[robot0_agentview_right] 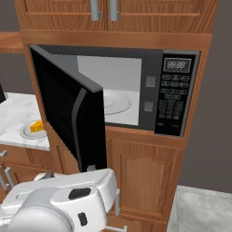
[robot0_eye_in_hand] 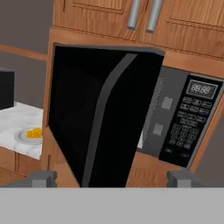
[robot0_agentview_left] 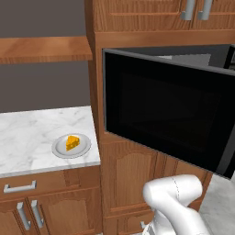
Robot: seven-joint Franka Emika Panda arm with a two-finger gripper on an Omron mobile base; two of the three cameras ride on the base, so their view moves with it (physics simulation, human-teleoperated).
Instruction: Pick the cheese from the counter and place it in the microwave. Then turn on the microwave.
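**Cheese on its plate, microwave door open**

Cheese [robot0_agentview_left: 72,142], a small orange-yellow wedge with holes, lies on a round grey plate [robot0_agentview_left: 58,150] near the front right corner of the table [robot0_agentview_left: 27,133], a white marble slab with grey veins over brown wooden drawers with silver handles. Just right of the table, the microwave [robot0_agentview_right: 149,86] sits built into a tall wooden cabinet. Its door [robot0_agentview_right: 63,104], a flat panel of dark glass with a curved dark handle [robot0_agentview_right: 78,118], stands swung wide open toward the table. The cavity is light grey, with a round pale turntable [robot0_agentview_right: 115,102] on its floor. A black button panel [robot0_agentview_right: 174,102] with a small display [robot0_agentview_right: 176,65] occupies the right side. Pincer [robot0_eye_in_hand: 111,178]: two small dark fingertips [robot0_eye_in_hand: 43,178] rise well apart at the bottom of the hand view, released and holding nothing, facing the open door.
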